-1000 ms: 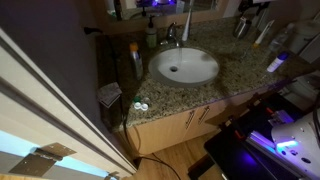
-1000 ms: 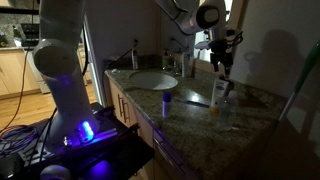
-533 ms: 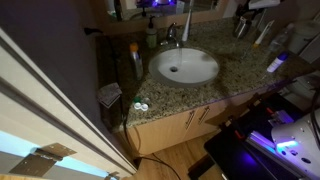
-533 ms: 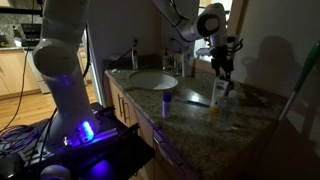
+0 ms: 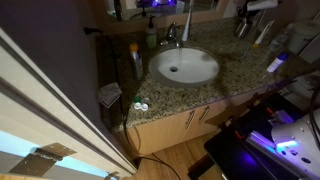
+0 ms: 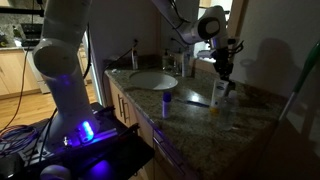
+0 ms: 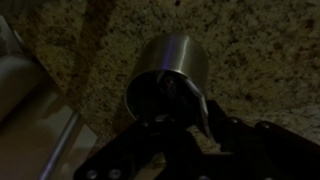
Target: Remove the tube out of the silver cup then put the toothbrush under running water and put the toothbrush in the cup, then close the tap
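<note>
In the wrist view the silver cup (image 7: 168,66) stands on the speckled granite counter, just ahead of my gripper (image 7: 188,122). A thin pale tube (image 7: 193,100) rises slanted out of the cup's dark mouth and runs in between my fingers, which stand close on either side of it. It is too dark to tell whether they clamp it. In both exterior views the gripper (image 6: 222,68) (image 5: 246,12) hangs at a slant over the cup (image 5: 241,27) at the counter's far end. The tap (image 5: 172,36) stands behind the white basin (image 5: 185,66). The toothbrush cannot be made out.
An orange-capped bottle (image 5: 134,60) and a black-topped soap bottle (image 5: 151,36) stand by the basin. A white upright item (image 6: 217,93) is beside the cup and a blue-capped item (image 6: 166,101) stands near the counter's front edge. The robot's base (image 6: 65,131) stands beside the counter.
The gripper has come down slightly over the cup and its fingers have drawn in around the tube's end. Nothing else has moved.
</note>
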### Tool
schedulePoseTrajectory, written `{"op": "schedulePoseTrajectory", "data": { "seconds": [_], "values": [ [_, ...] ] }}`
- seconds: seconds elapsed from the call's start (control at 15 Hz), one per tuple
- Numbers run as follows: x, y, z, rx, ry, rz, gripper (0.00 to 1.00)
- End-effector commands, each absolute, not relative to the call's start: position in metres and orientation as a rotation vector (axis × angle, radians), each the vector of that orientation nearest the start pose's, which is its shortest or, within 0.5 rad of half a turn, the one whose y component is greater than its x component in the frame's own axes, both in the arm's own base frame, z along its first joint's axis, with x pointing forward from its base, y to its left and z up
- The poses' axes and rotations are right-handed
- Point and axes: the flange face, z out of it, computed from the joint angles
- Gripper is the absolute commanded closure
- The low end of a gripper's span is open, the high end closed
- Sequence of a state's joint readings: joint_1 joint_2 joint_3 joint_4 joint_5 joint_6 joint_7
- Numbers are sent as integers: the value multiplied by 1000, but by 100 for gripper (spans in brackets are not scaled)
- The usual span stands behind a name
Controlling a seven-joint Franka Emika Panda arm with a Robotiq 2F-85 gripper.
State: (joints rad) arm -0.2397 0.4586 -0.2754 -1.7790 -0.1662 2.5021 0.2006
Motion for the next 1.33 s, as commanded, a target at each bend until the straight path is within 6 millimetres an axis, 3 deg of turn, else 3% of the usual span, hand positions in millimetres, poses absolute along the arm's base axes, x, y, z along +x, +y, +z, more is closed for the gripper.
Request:
{"op": "schedulePoseTrajectory", "data": {
  "seconds": [0.0, 0.13, 0.27, 0.67, 0.8, 1.27],
  "values": [
    [605, -321, 334, -3268, 932, -434, 96],
    [605, -322, 337, -3271, 945, -446, 100],
    [603, -325, 341, -3278, 961, -460, 97],
    [592, -327, 382, -3264, 964, -525, 99],
    [594, -322, 386, -3281, 946, -526, 99],
    [604, -292, 339, -3435, 889, -396, 99]
  ]
}}
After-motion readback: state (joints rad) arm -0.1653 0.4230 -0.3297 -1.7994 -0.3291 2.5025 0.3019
